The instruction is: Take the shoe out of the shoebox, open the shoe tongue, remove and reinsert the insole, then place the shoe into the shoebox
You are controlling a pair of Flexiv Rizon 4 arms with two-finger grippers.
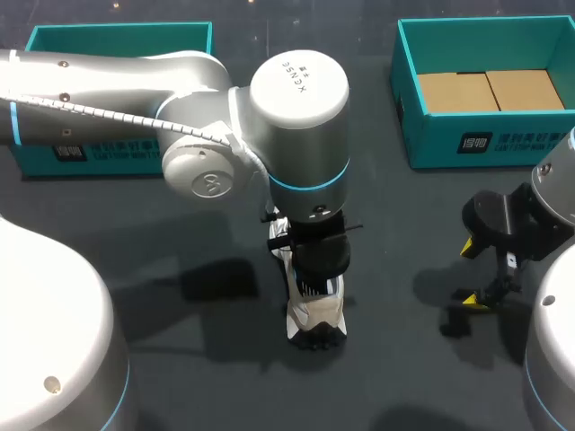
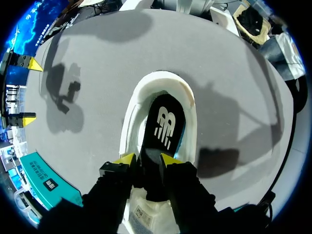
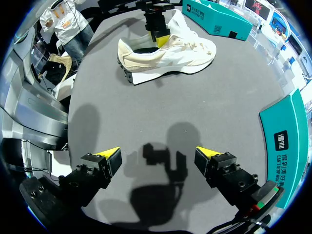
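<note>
Cream shoe (image 1: 316, 316) stands on sole on dark table (image 1: 180, 359), outside teal shoebox (image 1: 476, 144). Black insole (image 2: 164, 124) sits in shoe opening. Left gripper (image 2: 148, 159) directly above shoe, fingers narrow, pinching insole. Right gripper (image 3: 158, 155) well apart from shoe, fingers wide, holding nothing.

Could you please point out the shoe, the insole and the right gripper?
shoe (image 3: 170, 56): right wrist view, on its cream side.
insole (image 2: 165, 124): left wrist view, on its black middle.
right gripper (image 3: 157, 155): right wrist view, midway between its yellow tips.
</note>
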